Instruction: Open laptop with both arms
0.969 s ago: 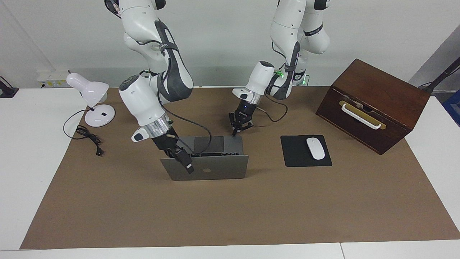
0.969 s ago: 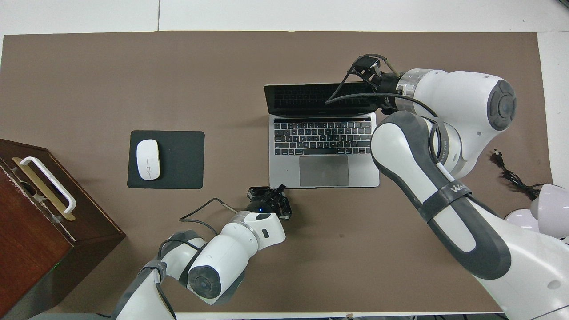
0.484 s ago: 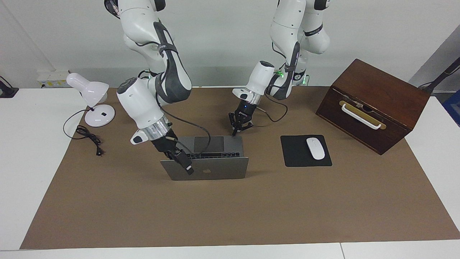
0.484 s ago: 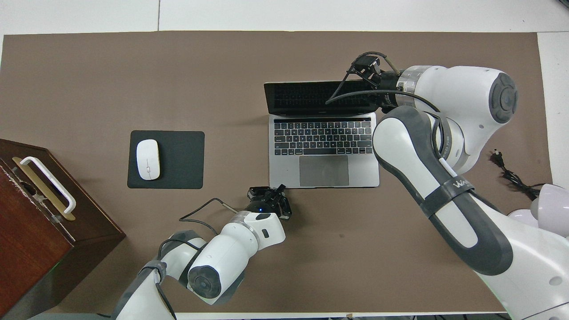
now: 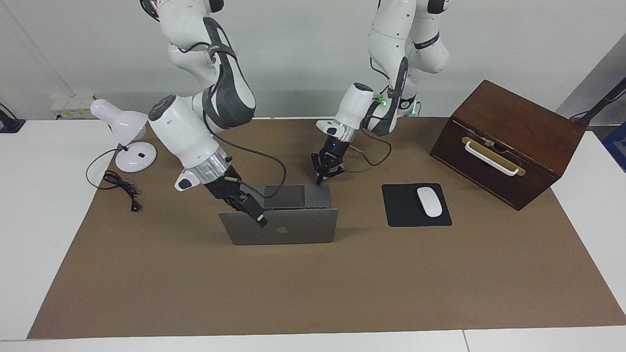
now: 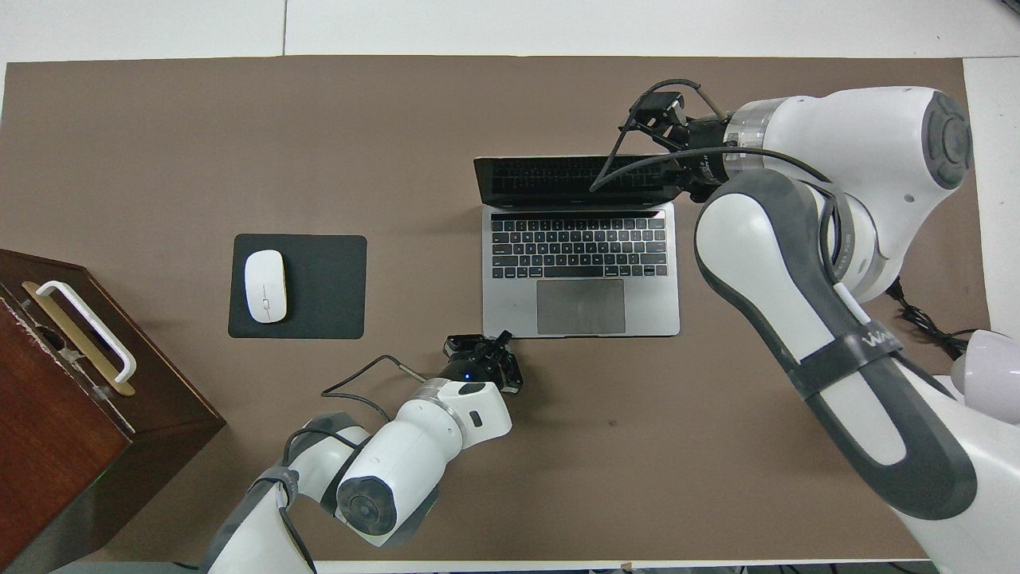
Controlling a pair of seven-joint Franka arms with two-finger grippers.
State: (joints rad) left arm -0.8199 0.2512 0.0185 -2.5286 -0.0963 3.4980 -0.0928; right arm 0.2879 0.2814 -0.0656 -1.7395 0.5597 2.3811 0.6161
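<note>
The silver-grey laptop [image 5: 293,230] [image 6: 582,271] stands open on the brown mat, its lid up with the logo facing away from the robots and its keyboard and trackpad showing in the overhead view. My right gripper [image 5: 259,218] [image 6: 649,119] is at the lid's top edge, at the corner toward the right arm's end of the table. My left gripper [image 5: 319,182] [image 6: 504,338] is shut, its tips pointing down at the deck's near corner on the left arm's side, with nothing held.
A black mousepad [image 5: 401,215] with a white mouse [image 5: 429,201] lies beside the laptop toward the left arm's end. A dark wooden box [image 5: 508,142] with a white handle stands past it. A white desk lamp [image 5: 124,132] and its cable [image 5: 120,188] are at the right arm's end.
The right arm has raised its gripper a little and the lid is no farther open. The left arm has not moved.
</note>
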